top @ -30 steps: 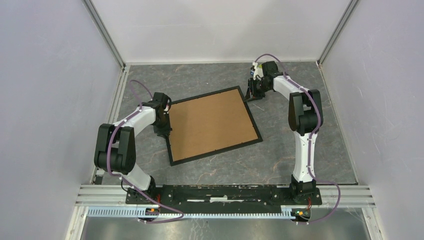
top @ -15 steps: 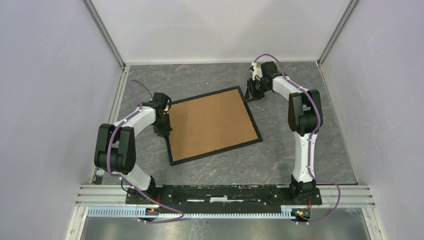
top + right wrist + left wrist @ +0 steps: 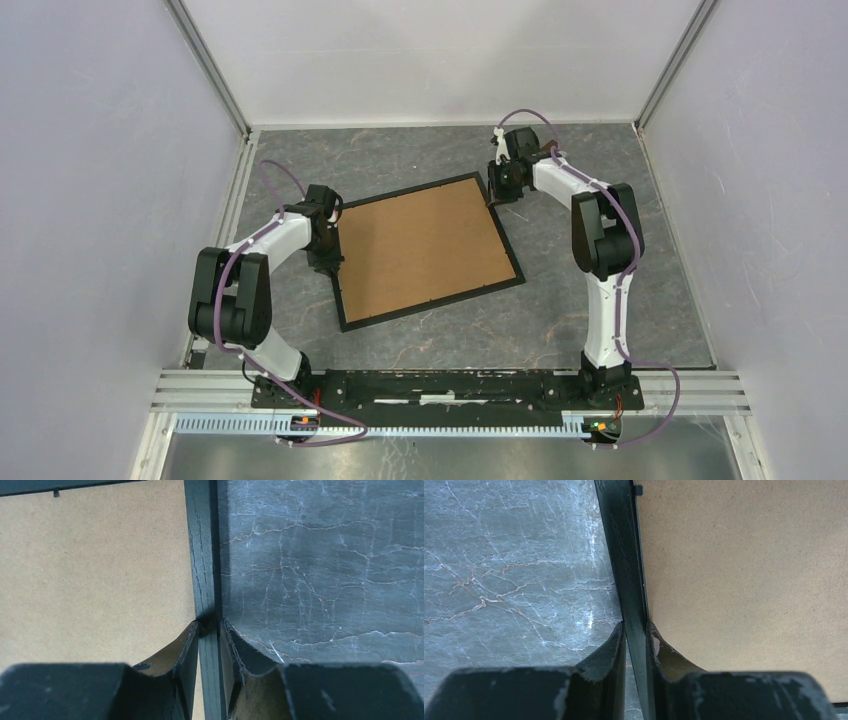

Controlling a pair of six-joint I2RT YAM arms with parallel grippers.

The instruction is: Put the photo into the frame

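Observation:
The black frame [image 3: 432, 303] lies flat on the marble table, filled by a plain brown backing board [image 3: 422, 248]. The photo is hidden or out of view. My left gripper [image 3: 330, 262] is at the frame's left rail. In the left wrist view its fingers pinch that rail [image 3: 624, 555] from both sides, the left gripper [image 3: 636, 630] shut on it. My right gripper [image 3: 497, 197] is at the right rail near the far right corner. In the right wrist view the right gripper [image 3: 209, 627] straddles the rail [image 3: 201, 555], with both fingers close around it but not clamped tight.
Grey marble table top [image 3: 600, 290] surrounds the frame. White enclosure walls [image 3: 100, 150] stand close on the left, right and back. The arm bases are bolted to a rail [image 3: 440, 388] at the near edge.
My right gripper tilted and its body moved left, while its fingers stayed at the right rail near the frame's far right corner. The left gripper and the frame stayed put.

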